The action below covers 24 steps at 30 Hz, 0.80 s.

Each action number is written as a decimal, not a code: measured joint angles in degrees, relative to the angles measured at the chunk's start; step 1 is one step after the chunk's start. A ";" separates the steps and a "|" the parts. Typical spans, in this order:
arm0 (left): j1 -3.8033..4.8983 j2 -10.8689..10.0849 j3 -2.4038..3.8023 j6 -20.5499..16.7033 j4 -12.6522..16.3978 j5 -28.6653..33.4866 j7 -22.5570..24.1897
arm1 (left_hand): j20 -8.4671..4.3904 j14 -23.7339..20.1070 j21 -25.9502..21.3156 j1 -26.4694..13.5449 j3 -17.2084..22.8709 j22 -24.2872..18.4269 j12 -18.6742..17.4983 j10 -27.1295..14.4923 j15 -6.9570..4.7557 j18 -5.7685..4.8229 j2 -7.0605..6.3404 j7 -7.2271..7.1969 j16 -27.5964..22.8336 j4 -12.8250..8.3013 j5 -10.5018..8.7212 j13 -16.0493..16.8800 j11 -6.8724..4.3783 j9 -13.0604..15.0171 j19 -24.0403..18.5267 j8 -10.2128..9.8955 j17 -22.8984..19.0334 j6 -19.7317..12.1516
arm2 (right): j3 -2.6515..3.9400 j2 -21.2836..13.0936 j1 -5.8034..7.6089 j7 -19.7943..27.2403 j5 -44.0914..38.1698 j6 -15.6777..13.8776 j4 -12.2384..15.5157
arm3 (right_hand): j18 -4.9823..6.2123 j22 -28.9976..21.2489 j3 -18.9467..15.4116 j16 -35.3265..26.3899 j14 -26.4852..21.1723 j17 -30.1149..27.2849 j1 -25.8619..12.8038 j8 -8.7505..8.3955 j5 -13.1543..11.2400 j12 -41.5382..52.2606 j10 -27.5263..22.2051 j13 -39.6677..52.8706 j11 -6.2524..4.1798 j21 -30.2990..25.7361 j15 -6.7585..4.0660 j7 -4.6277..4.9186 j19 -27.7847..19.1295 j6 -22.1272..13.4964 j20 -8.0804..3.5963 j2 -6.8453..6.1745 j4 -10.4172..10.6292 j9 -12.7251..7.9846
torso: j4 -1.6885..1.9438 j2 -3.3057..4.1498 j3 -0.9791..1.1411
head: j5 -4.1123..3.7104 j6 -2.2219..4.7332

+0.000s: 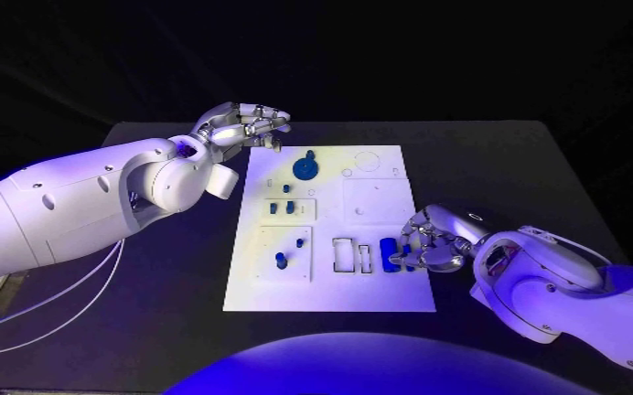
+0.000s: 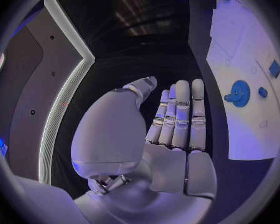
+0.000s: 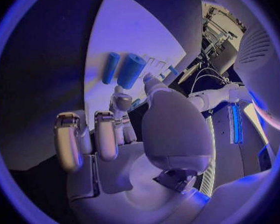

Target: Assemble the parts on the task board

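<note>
Nearest the robot, the right hand (image 1: 433,247) hovers low over the near right edge of the task board (image 1: 382,299), fingers curled but apparently holding nothing, with two blue bar-shaped parts (image 1: 390,255) lying just beside its fingertips toward the board's centre, their long axes running near to far. In the right wrist view the larger bar (image 3: 131,70) lies just beyond the fingertips (image 3: 121,102), so this hand is judged much the nearer. Farther off, the left hand (image 1: 244,126) hangs empty, fingers loosely bent, beyond the board's far left corner, with the blue gear (image 1: 306,167) close by.
</note>
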 measured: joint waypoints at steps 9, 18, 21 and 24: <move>0.00 -0.08 0.00 0.04 0.07 0.00 -0.02 | 0.00 0.00 0.00 0.00 0.00 -0.04 0.00 0.00 0.00 0.00 0.00 0.00 0.00 0.00 0.00 -0.04 0.00 0.00 0.00 0.00 -0.03 0.00 | 0.00 2.62 -1.29 -1.30 -1.24 0.02 -1.59 | 0.00 0.00 -0.40 0.61 0.21 -0.01 0.00 0.23 0.00 3.72 1.58 2.97 -0.02 0.23 -0.21 -0.10 0.00 0.27 0.00 0.00 0.40 0.03 | 0.00 0.00 0.00 | 0.12 -0.01; 0.00 -0.31 -0.01 0.10 0.20 0.01 -0.05 | 0.00 0.00 0.00 0.00 0.00 -0.04 0.00 0.00 0.00 0.00 0.00 0.00 0.00 0.00 0.00 -0.03 0.00 0.00 0.00 0.00 -0.02 0.00 | 0.05 5.05 -2.16 -2.40 -2.15 0.01 -3.28 | 0.00 -0.01 -1.18 1.13 0.01 -0.02 -0.08 0.47 0.00 7.81 3.08 6.14 -0.37 0.66 -0.40 -0.44 0.00 1.05 0.00 0.71 0.38 0.45 | 0.01 0.02 -0.03 | 0.32 -0.01; 0.00 -0.37 -0.01 0.11 0.24 0.01 -0.06 | 0.00 0.00 0.00 0.00 0.00 -0.04 0.00 0.00 0.00 0.00 0.00 0.00 0.00 0.00 0.00 -0.03 0.00 0.00 0.00 0.00 -0.02 0.00 | 0.16 5.52 -2.21 -2.70 -2.41 -0.01 -3.65 | 0.00 0.03 -1.19 1.41 0.00 -0.02 0.30 0.90 0.47 9.95 3.64 7.85 -0.42 1.06 -0.40 -0.62 0.00 1.82 0.01 1.09 0.38 0.60 | 0.01 0.02 -0.03 | 0.43 -0.01; 0.00 -0.42 -0.01 0.13 0.28 0.01 -0.08 | 0.00 0.00 0.00 -0.16 0.00 -0.04 0.21 -0.21 0.00 0.00 -0.16 0.00 0.00 0.00 0.00 -0.03 0.20 0.05 0.00 0.21 -0.02 0.00 | 0.24 5.87 -2.25 -3.02 -2.66 -0.12 -3.85 | 0.01 0.04 -1.16 1.72 0.09 -0.02 0.86 0.90 1.74 12.08 4.49 9.54 -0.83 1.10 -0.74 -0.91 0.00 2.60 -0.41 1.65 0.37 0.62 | 0.03 0.02 -0.04 | 0.51 -0.01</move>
